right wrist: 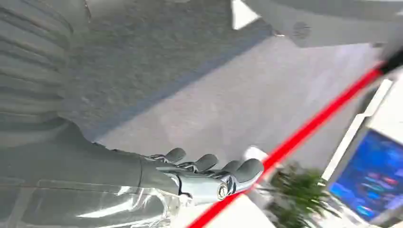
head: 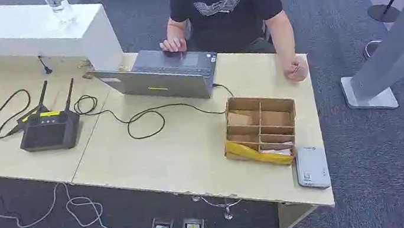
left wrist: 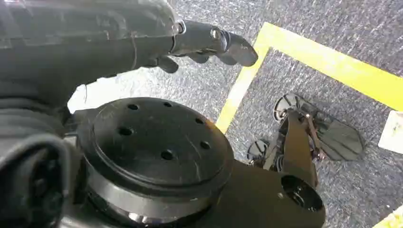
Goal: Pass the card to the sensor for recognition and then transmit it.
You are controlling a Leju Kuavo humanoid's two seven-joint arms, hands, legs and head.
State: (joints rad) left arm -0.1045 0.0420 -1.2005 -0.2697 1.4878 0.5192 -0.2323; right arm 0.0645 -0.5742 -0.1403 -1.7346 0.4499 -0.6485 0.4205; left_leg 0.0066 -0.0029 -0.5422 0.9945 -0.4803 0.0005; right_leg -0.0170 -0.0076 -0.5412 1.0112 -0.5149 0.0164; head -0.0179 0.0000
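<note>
Right hand (right wrist: pixel 209 178) empty, well apart from sensor (head: pixel 312 167) on table (head: pixel 163 149).

The left hand (left wrist: pixel 209 45) hangs low above the floor, its dark fingers (left wrist: pixel 235 47) loosely stretched out and holding nothing. The right hand (right wrist: pixel 209 178) reaches out with fingers (right wrist: pixel 247 168) lying side by side, slightly curled, also holding nothing.

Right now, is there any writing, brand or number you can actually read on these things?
None is legible.
Person's black T-shirt: pale graphic, no readable words.
Grey sensor box: small marks, too small.
Laptop: yellow label and stickers, blurred.
Blue screen: blurred.
</note>
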